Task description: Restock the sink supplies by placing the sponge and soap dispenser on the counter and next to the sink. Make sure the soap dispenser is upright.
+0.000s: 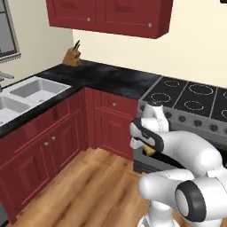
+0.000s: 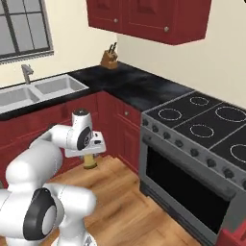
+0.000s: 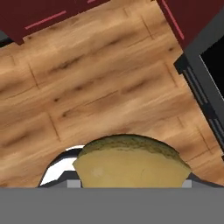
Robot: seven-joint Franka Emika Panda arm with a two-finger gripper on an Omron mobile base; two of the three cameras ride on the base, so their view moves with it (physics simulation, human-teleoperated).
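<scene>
The small yellow-tan sponge block with a dark green lower face (image 3: pixel 131 164) sits between the jaws of the white arm's two-finger gripper (image 2: pixel 90 160), which are set wide apart, holding it. In the right base view it hangs below the hand as a small tan lump over the wooden plank floor (image 2: pixel 125 211); in the left base view it shows as a yellow patch under the wrist (image 1: pixel 150 150).

Handling, as judged: the sponge is probably light and soft, so it should yield under pressure and not slip readily. Its bulging outline in the hand view suggests it is already squeezed. A hold across its middle, as here, looks adequate, and it is not fragile.

Pose: the arm is folded close to the base, with the elbow raised, the forearm roughly level and the hand pointing straight down at the floor. The hand hangs in front of the red cabinet doors (image 1: pixel 53 146) and beside the grey oven front (image 2: pixel 187 187), well below the black speckled stone countertop (image 1: pixel 111 77).

The recessed grey metal double sink (image 1: pixel 35 91) with its slim faucet (image 2: pixel 26 73) lies well apart, to the left. A wooden knife block (image 2: pixel 109 57) stands in the corner.

The soap dispenser cannot be made out.
</scene>
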